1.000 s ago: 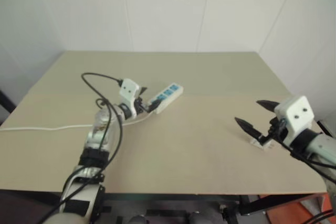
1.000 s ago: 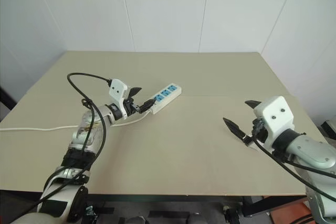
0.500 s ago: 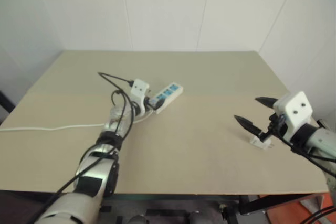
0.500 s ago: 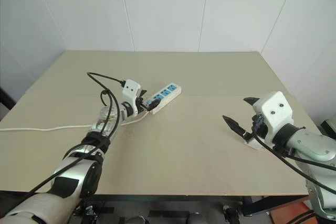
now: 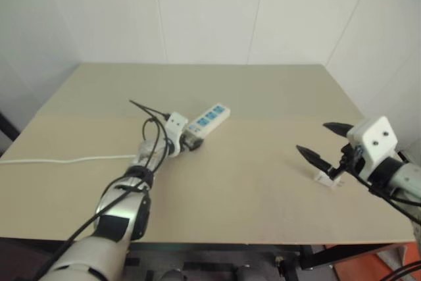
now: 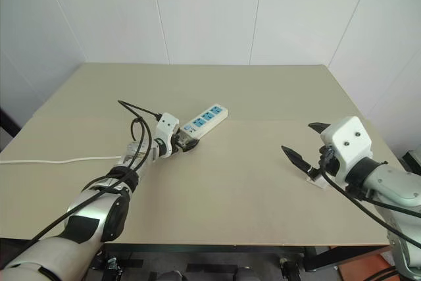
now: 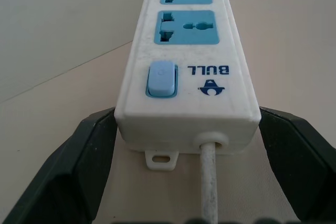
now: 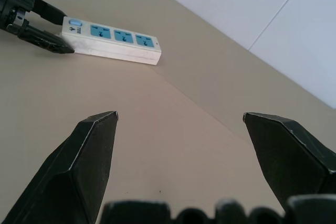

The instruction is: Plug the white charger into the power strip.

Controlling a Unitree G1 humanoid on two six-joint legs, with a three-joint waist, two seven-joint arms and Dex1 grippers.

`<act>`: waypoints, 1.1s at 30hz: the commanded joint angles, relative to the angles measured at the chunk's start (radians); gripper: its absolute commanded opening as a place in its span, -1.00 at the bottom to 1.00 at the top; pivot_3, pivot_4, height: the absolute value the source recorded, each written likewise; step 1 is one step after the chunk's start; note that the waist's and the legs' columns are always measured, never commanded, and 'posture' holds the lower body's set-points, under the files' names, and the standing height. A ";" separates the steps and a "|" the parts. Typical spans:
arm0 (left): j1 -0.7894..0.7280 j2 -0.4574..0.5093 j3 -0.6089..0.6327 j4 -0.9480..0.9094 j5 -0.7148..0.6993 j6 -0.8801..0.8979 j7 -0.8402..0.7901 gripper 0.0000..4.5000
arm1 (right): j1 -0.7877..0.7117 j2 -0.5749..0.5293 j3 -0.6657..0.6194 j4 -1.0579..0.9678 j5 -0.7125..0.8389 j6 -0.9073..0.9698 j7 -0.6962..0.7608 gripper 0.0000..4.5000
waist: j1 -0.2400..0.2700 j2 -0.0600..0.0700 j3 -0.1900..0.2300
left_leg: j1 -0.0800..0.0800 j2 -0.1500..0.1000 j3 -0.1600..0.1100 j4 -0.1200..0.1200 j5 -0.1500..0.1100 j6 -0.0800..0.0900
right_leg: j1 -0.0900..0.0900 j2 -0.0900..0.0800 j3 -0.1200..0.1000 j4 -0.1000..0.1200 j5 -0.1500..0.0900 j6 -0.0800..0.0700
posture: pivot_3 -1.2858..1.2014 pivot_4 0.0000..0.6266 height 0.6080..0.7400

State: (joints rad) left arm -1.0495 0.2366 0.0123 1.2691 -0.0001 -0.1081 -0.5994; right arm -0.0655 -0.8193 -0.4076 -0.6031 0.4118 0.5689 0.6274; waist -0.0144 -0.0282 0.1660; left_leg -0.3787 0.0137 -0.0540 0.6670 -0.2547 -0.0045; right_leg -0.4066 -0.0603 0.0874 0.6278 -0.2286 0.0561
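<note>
While the power strip [image 7: 186,72] runs lengthwise away from the spread left gripper [image 7: 189,150], its switch end is straddled, unpinched; the white charger [image 5: 325,178] is left beneath the spread right gripper [image 5: 327,141].

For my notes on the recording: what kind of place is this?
Probably an indoor robot test room: a bare beige rectangular table against plain white panelled walls, bearing a long white plastic power strip with blue sockets and a small white charger.
</note>
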 commanded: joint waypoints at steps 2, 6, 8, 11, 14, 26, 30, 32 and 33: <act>-0.034 -0.013 0.008 0.018 0.017 -0.022 0.016 0.99 | 0.002 -0.016 -0.046 -0.051 0.005 -0.007 -0.003 1.00 | 0.000 0.000 0.000 | 0.000 0.000 0.000 0.000 0.000 0.000 | 0.000 0.000 0.000 0.000 0.000 0.000 | 0.03 -0.52 1.00; -0.045 -0.026 0.013 0.032 0.028 -0.018 0.038 0.99 | 0.007 -0.017 -0.050 -0.060 0.008 -0.004 -0.002 1.00 | 0.000 0.000 0.000 | 0.000 0.000 0.000 0.000 0.000 0.000 | 0.000 0.000 0.000 0.000 0.000 0.000 | 0.03 -0.52 1.00; -0.050 -0.033 0.021 0.038 0.026 -0.020 0.045 0.99 | 0.009 -0.016 -0.051 -0.065 0.009 -0.002 -0.004 1.00 | 0.000 0.000 0.000 | 0.000 0.000 0.000 0.000 0.000 0.000 | 0.000 0.000 0.000 0.000 0.000 0.000 | 0.03 -0.52 1.00; -0.056 -0.042 0.021 0.046 0.038 -0.016 0.065 0.99 | 0.024 -0.011 -0.057 -0.078 0.009 -0.002 -0.005 1.00 | 0.001 0.000 0.000 | 0.000 0.000 0.000 0.000 0.000 0.000 | 0.000 0.000 0.000 0.000 0.000 0.000 | 0.03 -0.52 1.00; -0.057 -0.051 0.026 0.049 0.041 -0.013 0.061 0.99 | 0.036 -0.010 -0.068 -0.087 0.009 0.003 -0.009 1.00 | 0.002 0.000 0.000 | -0.001 0.000 0.000 0.000 0.000 0.000 | 0.000 0.000 0.000 0.000 0.000 0.000 | 0.03 -0.52 1.00; -0.045 -0.070 0.031 0.047 0.047 -0.022 0.030 0.46 | 0.096 0.001 -0.134 -0.146 0.021 0.037 -0.019 1.00 | 0.008 0.000 0.000 | -0.001 -0.001 -0.001 0.001 0.000 0.000 | 0.000 0.000 0.000 0.000 0.000 0.000 | 0.03 -0.52 1.00; -0.044 -0.070 0.026 0.037 0.043 -0.032 -0.032 0.46 | 0.129 0.011 -0.161 -0.168 0.026 0.046 -0.017 1.00 | 0.010 0.000 0.000 | -0.001 -0.001 -0.001 0.001 0.000 0.000 | 0.000 -0.001 0.000 0.000 0.000 0.001 | 0.03 -0.52 1.00; -0.042 -0.066 0.025 0.027 0.038 -0.043 -0.077 0.46 | 0.132 0.014 -0.161 -0.171 0.027 0.048 -0.021 1.00 | 0.010 0.000 0.000 | -0.001 -0.001 0.000 0.001 0.000 0.000 | 0.000 -0.001 0.000 0.000 0.000 0.001 | 0.03 -0.52 1.00; -0.040 -0.062 0.023 0.022 0.039 -0.051 -0.090 0.46 | 0.131 0.015 -0.157 -0.170 0.026 0.048 -0.023 1.00 | 0.010 0.000 0.000 | -0.001 -0.001 0.000 0.001 0.000 0.000 | 0.000 -0.001 0.000 0.000 0.000 0.001 | 0.03 -0.52 1.00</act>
State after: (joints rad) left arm -1.0792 0.1829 0.0384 1.3235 0.0396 -0.1167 -0.6489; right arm 0.0685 -0.8044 -0.5302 -0.7395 0.4261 0.6143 0.6164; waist -0.0048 -0.0282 0.1660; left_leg -0.3796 0.0129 -0.0545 0.6683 -0.2547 -0.0046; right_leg -0.4066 -0.0609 0.0869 0.6281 -0.2284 0.0567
